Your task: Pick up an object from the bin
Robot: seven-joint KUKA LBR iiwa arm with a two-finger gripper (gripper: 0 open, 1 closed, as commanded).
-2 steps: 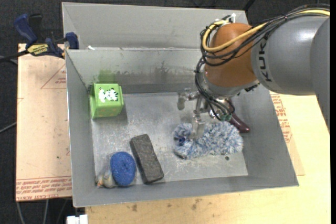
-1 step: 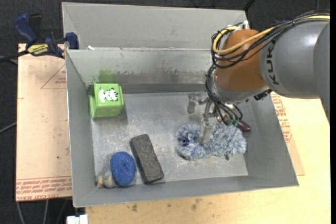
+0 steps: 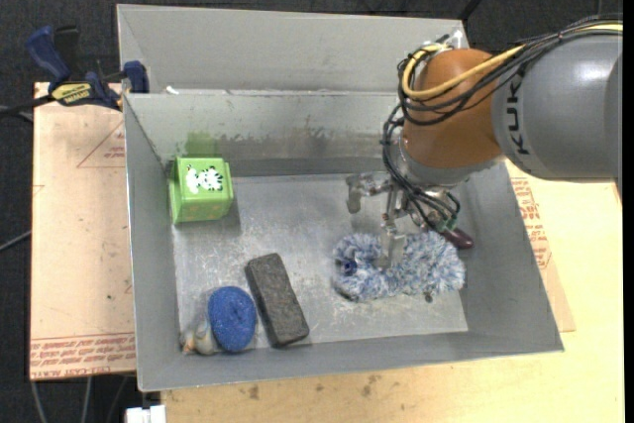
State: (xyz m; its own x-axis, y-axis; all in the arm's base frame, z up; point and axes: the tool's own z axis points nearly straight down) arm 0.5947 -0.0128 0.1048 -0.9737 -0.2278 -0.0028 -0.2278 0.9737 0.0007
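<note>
Blue-and-white fluffy cloth (image 3: 411, 264) lies bunched on the bin (image 3: 297, 119) floor at lower right of centre, close to the right wall, and that is where I am. My fingers (image 3: 376, 231) stand apart: one metal prong hangs free just above and left of the cloth, the other dips down into its shaggy top near the left half. Nothing is clamped between them.

The only writing I can read is on my own grey arm (image 3: 565, 109) at the right edge of the frame, where the letters "KU" show in black on the curved casing. The green cube (image 3: 203, 191) at the left of the bin carries a white panel with a small black-and-white figure, but no words I can make out.

My arm comes in from the right and bends downward, the orange cover (image 3: 451, 109) at the wrist sitting above the cloth with yellow and black cables looped over it.

Well apart from me, at lower left, a dark grey block (image 3: 275, 300) lies slanted, with a blue round lump (image 3: 232, 318) just beside it.
</note>
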